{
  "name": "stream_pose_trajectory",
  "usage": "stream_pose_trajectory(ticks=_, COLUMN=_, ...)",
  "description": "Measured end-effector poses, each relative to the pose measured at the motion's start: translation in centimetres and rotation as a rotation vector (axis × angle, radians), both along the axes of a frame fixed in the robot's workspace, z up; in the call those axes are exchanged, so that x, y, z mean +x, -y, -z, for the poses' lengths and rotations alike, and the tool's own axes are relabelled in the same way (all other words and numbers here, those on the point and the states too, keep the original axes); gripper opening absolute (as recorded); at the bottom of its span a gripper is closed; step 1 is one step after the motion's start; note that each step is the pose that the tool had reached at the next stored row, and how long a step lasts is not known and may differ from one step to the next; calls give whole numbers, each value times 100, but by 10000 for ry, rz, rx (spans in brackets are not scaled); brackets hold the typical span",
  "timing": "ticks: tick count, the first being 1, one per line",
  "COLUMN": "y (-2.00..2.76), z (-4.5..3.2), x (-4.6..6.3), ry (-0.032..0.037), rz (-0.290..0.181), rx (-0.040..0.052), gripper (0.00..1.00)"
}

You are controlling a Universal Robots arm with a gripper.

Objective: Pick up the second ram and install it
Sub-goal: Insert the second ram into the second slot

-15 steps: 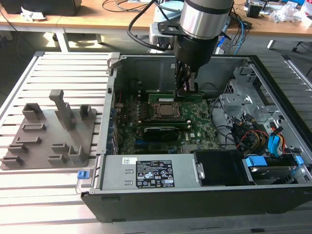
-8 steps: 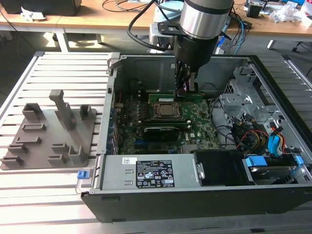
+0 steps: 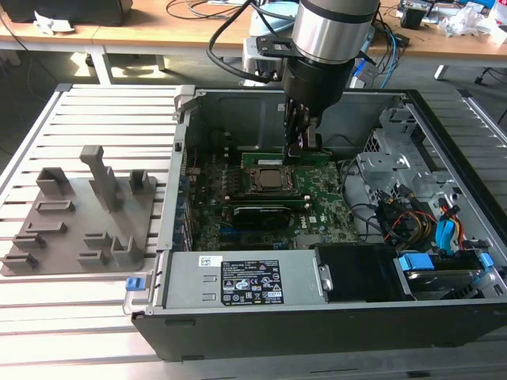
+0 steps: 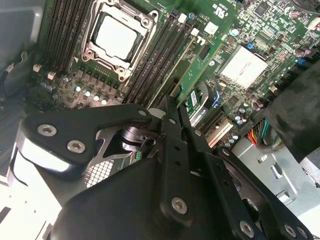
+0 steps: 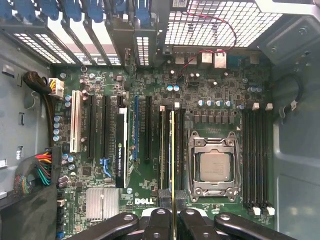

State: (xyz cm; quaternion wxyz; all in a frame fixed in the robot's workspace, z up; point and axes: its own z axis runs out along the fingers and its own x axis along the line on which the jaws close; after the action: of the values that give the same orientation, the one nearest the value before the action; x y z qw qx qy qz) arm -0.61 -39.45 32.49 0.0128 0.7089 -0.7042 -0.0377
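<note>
My gripper [image 3: 305, 146] reaches down into the open computer case and is shut on the second ram [image 3: 269, 157], a thin green stick. In the first wrist view the ram [image 5: 173, 150] shows edge-on, running along the dark memory slots right beside the CPU socket [image 5: 212, 165], with the gripper [image 5: 173, 222] closed around its near end. The second wrist view shows the ram [image 4: 187, 70] over the same slots, between the socket [image 4: 117, 35] and a silver heatsink [image 4: 242, 65]. Whether the stick touches a slot I cannot tell.
A grey fixture plate [image 3: 79, 214] lies on the slatted table at the exterior view's left. Inside the case are a power supply [image 3: 238, 281], a drive cage with cables [image 3: 412, 206], an expansion card [image 5: 122, 150] and more memory slots [image 5: 257, 160] past the socket.
</note>
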Motion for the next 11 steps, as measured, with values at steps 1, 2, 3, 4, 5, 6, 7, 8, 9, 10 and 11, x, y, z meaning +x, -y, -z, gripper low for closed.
stream_pose_trajectory(ticks=1, y=0, z=4, x=-1, ry=0, rz=1, rx=1, gripper=14)
stream_pose_trajectory(ticks=2, y=0, z=12, x=-1, ry=0, rz=1, rx=1, gripper=14)
stream_pose_trajectory(ticks=3, y=0, z=26, x=-1, ry=-1, rz=2, rx=0, gripper=14)
stream_pose_trajectory(ticks=4, y=0, z=58, x=-2, ry=-1, rz=1, rx=1, gripper=14)
stream_pose_trajectory(ticks=5, y=-1, z=94, x=-1, ry=0, rz=1, rx=1, gripper=14)
stream_pose_trajectory(ticks=6, y=0, z=127, x=-1, ry=-2, rz=1, rx=0, gripper=14)
stream_pose_trajectory(ticks=7, y=0, z=173, x=-1, ry=-1, rz=2, rx=0, gripper=14)
stream_pose_trajectory(ticks=8, y=-1, z=197, x=-1, ry=-1, rz=1, rx=0, gripper=14)
stream_pose_trajectory(ticks=9, y=0, z=219, x=-1, ry=-1, rz=1, rx=1, gripper=14)
stream_pose_trajectory(ticks=10, y=0, z=248, x=-1, ry=-1, rz=1, rx=1, gripper=14)
stream_pose_trajectory(ticks=11, y=0, z=270, x=-1, ry=-1, rz=1, rx=0, gripper=14)
